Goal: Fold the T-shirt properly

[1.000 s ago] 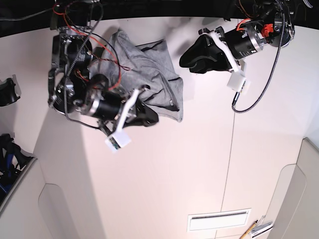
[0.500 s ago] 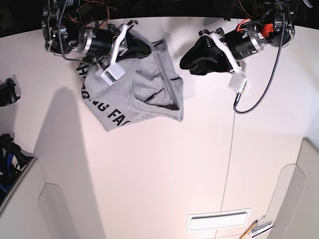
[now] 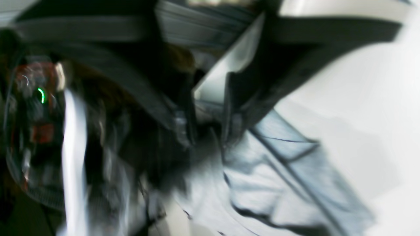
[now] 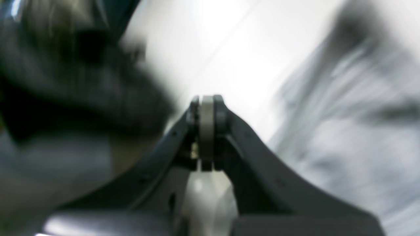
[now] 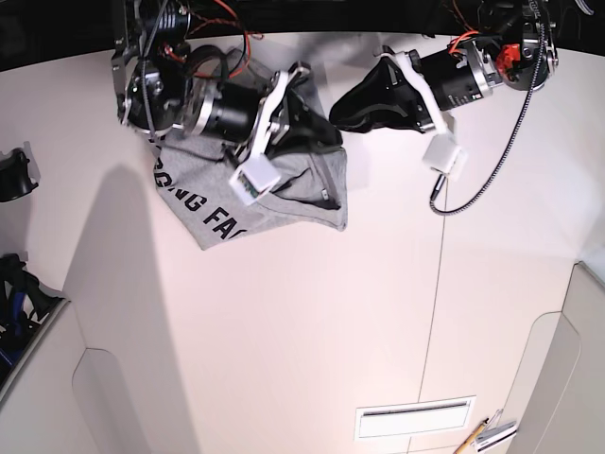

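We see the T-shirt (image 5: pixel 265 203) lying at the far end of the white surface (image 5: pixel 312 322), bunched into a rough, part-folded heap w/ black lettering showing on its near-left flap. Edges aren't square, layers are rumpled near the collar side, so we judge the fold approx. halfway at best: one or two flaps over, nothing neat yet.

Right gripper (image 5: pixel 317 128) is raised over the shirt's right side in the base view. In its own wrist view the fingers (image 4: pixel 218 111) are pressed together w/ only a thin pale strip between them; that view is blurred behind them, but the strip is a pad, not cloth, i.e. it has no hold of the shirt.

Left gripper (image 5: pixel 364 99) hangs just beyond the shirt's far-right corner, nr the other arm. Its wrist view is smeared too; grey cloth fills the lower part, the fingers (image 3: pixel 183 124) look near-closed, but we can't tell for sure, nor whether they pinch fabric.

Left to do, as we judge it: flatten the heap, bring sleeves/sides in, make the last fold, square it up.
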Controlling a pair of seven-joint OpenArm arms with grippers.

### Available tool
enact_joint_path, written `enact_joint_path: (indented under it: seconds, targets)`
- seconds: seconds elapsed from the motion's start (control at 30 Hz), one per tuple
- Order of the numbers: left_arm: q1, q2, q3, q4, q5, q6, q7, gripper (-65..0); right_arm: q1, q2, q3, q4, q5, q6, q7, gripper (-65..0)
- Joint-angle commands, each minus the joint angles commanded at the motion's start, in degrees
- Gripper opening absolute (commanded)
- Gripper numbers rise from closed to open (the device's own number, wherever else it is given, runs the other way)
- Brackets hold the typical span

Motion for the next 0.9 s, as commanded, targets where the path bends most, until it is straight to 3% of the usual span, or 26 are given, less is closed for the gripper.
enact_joint_path:
  seconds: [0.1,0.17,0.3,0.37,0.57,0.73,0.9]
  targets:
    - [0.00,0.02,7.02,0.00,1.64,0.00,0.33,-59.9,6.58,-0.02,5.62,-0.09,-3.65,-0.04,1.03,-65.0]
    - [0.00,0.02,12.74,-0.02,7.28,0.00,-2.08,-60.4,9.99,0.39,8.17,-1.01,-7.19,-0.04,1.79,-65.0]
    - [-0.02,0.04,21.86,-0.17,22.36,0.00,-13.09,-60.7,14.23,1.90,9.79,-6.58,-12.90,-0.24,6.58,-65.0]
    - [-0.24,0.31,24.41,-0.90,27.21,0.00,-17.03,-60.7,17.00,2.58,9.79,-11.34,-13.03,-0.24,7.08,-65.0]
    - [-2.60,4.28,25.86,-10.10,29.62,0.00,-17.25,-60.7,25.83,4.57,9.75,-28.35,-14.03,-0.22,10.27,-65.0]
    - [-5.68,4.61,25.86,-19.58,29.64,0.00,-16.94,-60.7,28.85,4.59,8.85,-40.02,-14.10,-0.04,10.27,-65.0]
    - [-7.23,4.59,24.26,-20.48,30.23,0.00,-16.50,-60.7,27.74,4.74,8.17,-43.06,-13.92,0.22,9.57,-65.0]
